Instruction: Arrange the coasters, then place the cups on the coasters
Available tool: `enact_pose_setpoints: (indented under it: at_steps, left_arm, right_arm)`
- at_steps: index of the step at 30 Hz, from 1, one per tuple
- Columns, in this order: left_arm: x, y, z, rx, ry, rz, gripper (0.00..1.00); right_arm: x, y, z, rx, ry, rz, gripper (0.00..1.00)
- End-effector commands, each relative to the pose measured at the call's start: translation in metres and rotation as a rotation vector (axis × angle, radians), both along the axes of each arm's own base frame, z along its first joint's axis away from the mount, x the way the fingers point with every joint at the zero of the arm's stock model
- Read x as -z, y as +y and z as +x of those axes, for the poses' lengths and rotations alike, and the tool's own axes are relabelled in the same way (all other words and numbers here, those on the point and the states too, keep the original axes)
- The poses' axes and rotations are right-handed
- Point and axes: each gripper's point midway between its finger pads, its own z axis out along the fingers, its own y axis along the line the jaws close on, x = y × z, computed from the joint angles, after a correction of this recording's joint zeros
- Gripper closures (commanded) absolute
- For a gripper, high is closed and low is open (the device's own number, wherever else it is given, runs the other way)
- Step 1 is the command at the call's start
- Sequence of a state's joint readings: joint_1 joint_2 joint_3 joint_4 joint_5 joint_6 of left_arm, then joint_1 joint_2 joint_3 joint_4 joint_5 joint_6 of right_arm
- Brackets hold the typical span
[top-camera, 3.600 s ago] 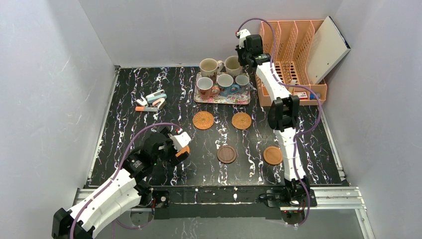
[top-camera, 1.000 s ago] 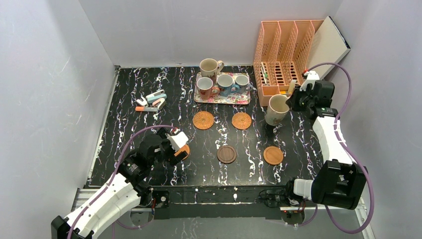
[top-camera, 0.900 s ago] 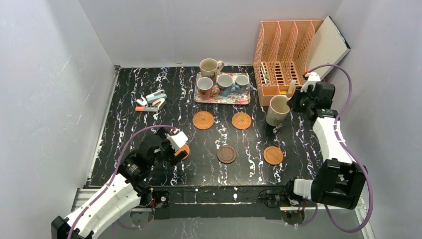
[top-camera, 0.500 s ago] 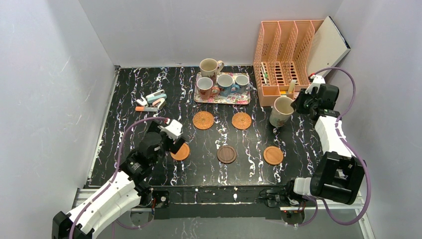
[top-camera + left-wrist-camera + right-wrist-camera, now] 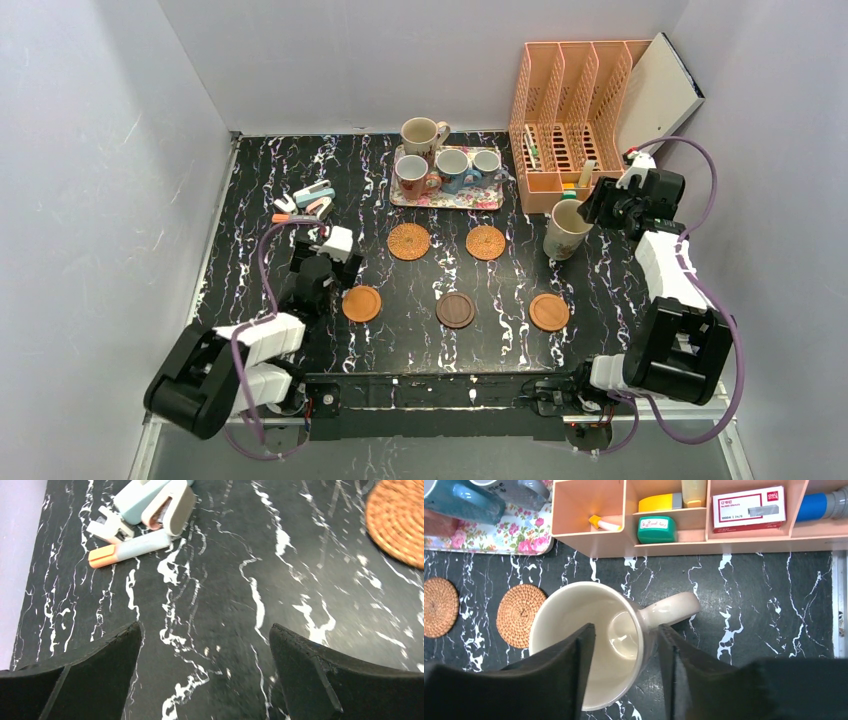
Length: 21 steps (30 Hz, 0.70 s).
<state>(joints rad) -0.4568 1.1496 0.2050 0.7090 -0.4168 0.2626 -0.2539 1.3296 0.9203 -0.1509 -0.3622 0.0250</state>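
The laying-out part looks done, so I think the cup step is starting. The right claw (image 5: 625, 630) hangs over a cream mug (image 5: 574, 610). One jaw is inside it and one is outside by the handle. The jaws stand apart and do not pinch the wall. The mug seems to sit on the bare counter (image 5: 500, 285), though I can't be sure it touches. Next, the claw should leave the mug standing and back away. Then the mug should stay where it is. The left claw (image 5: 205, 630) is open and empty, with an orange coaster (image 5: 361, 303) just beside it.
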Motion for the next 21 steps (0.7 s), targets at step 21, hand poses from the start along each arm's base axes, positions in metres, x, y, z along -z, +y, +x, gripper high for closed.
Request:
enact_pose_setpoints:
  at_steps: [21]
  left_arm:
    - [0.015,0.028,0.041,-0.053,-0.120,-0.241,0.02]
  right_arm:
    - [-0.091,-0.007,-0.002,-0.381,-0.281,-0.405,0.02]
